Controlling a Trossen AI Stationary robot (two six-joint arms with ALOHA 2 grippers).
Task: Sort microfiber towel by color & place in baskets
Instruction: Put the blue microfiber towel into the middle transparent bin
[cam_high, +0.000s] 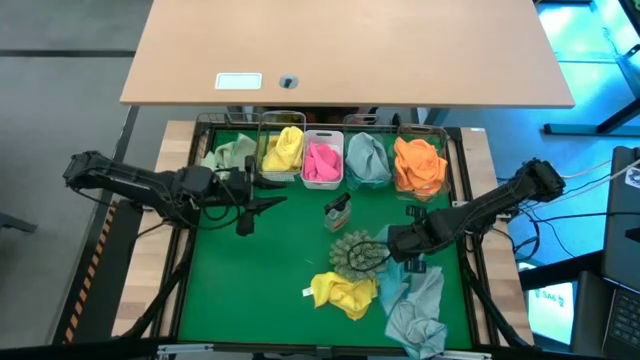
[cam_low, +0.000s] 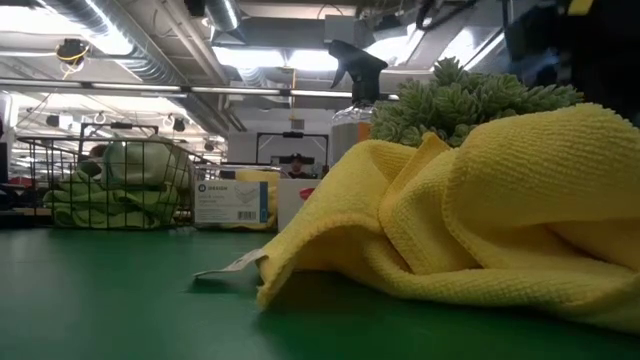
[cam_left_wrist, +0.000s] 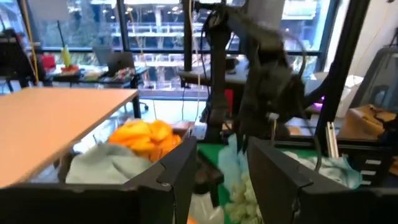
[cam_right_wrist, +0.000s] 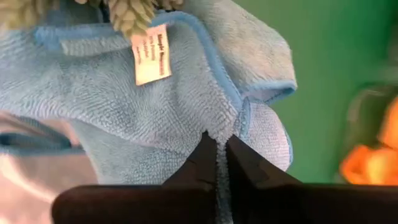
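Right claw (cam_right_wrist: 216, 148) pinches one blue towel (cam_right_wrist: 155, 106); five baskets (cam_high: 322, 160).

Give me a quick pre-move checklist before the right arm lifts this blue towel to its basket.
1. Grip: right gripper pinches a fold of the blue towel: ok.
2. Snag: the spiky ball touches the towel: not ok.
3. Target: the blue basket already holds towels; spare room: cannot tell.
4. Path: the spray bottle stands left of the line from towel to blue basket: ok.
5. Left gripper open, near the yellow basket, away from the path: ok.
6. Yellow towel lies apart from the blue one: ok.
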